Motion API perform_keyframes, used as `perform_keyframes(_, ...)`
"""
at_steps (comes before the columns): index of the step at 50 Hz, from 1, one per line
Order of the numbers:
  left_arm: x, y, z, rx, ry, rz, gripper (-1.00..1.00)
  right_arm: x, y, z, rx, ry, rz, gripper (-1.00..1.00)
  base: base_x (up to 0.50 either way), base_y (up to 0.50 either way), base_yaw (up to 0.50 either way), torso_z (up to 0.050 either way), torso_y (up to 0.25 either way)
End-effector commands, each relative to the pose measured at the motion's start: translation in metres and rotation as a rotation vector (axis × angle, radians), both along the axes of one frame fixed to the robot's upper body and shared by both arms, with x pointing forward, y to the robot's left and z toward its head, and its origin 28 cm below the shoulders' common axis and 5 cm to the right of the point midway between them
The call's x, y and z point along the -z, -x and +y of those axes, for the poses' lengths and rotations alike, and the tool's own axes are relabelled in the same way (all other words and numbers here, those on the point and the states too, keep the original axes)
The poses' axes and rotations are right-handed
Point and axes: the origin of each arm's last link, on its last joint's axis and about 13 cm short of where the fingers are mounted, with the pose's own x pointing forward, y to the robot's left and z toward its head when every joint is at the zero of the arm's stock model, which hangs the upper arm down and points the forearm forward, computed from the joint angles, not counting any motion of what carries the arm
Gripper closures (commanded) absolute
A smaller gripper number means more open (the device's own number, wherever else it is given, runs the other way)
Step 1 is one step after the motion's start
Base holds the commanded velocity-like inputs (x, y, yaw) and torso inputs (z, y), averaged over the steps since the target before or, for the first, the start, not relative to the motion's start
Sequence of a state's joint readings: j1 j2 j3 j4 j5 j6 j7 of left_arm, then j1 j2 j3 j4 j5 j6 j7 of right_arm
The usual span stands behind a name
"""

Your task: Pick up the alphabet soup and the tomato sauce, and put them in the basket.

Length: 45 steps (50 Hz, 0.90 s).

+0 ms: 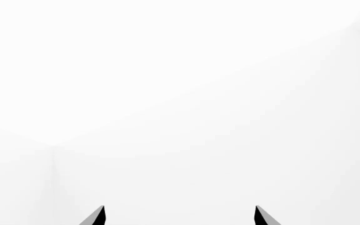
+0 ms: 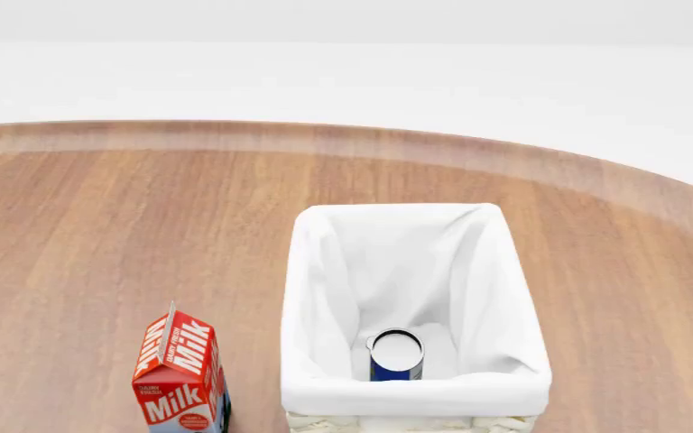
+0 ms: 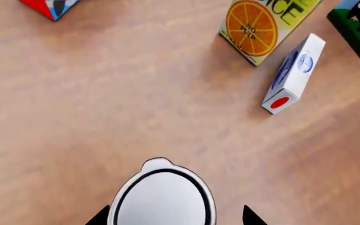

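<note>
The alphabet soup (image 2: 395,354), a blue can with a silvery top, stands upright inside the basket (image 2: 310,298) near its front wall. In the right wrist view a can (image 3: 162,197) shows from above between the fingertips of my right gripper (image 3: 176,216). Only its silvery lid with a pull tab shows, so I cannot tell from the label whether it is the tomato sauce. The fingers stand wide apart, one at the can's rim and the other with a gap: open. My left gripper (image 1: 180,215) is open on plain white, holding nothing. Neither gripper shows in the head view.
A red milk carton (image 2: 181,379) stands just left of the basket on the wooden table (image 2: 106,234). Beyond the can, the right wrist view shows an orange juice carton (image 3: 261,26), a small white-and-blue box (image 3: 292,75), a green box (image 3: 358,23) and a red carton corner (image 3: 48,7).
</note>
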<state>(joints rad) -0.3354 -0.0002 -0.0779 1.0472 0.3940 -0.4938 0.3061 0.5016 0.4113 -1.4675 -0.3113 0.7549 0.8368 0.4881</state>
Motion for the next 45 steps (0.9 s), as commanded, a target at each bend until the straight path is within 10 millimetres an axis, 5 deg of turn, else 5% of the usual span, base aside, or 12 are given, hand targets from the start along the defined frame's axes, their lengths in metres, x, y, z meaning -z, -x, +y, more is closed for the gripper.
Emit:
perform_keyframes(1,0.0,0.0,0.0,0.002,-0.001,-0.001,-1.0,0.007,-0.001,0.001,0.005,0.003,0.004,-1.0,0.0,0.0,0.0,0.0,0.0)
perform_keyframes(13,0.002,0.001,0.001,0.001,0.002,0.001,-1.0,0.014,0.001,0.001,0.001,0.001,0.011,-1.0,0.0,0.0,0.0,0.0,0.0)
perform_keyframes(14,0.002,0.001,0.001,0.0,0.001,0.002,-1.0,0.014,0.001,0.001,0.0,-0.003,0.007,1.0,0.0,0.0,0.0,0.0,0.0)
perform_keyframes(24,0.002,0.001,0.001,0.001,0.001,0.002,-1.0,0.011,0.0,0.0,-0.003,-0.007,-0.009,1.0,0.0,0.0,0.0,0.0,0.0)
perform_keyframes(35,0.001,0.0,-0.001,0.003,-0.001,0.002,-1.0,-0.052,0.001,-0.01,-0.032,-0.089,-0.134,1.0,0.0,0.0,0.0,0.0,0.0)
perform_keyframes(45,-0.003,-0.002,-0.001,0.004,-0.005,-0.001,-1.0,-0.083,-0.007,-0.016,-0.017,-0.123,-0.191,1.0,0.0,0.0,0.0,0.0,0.0)
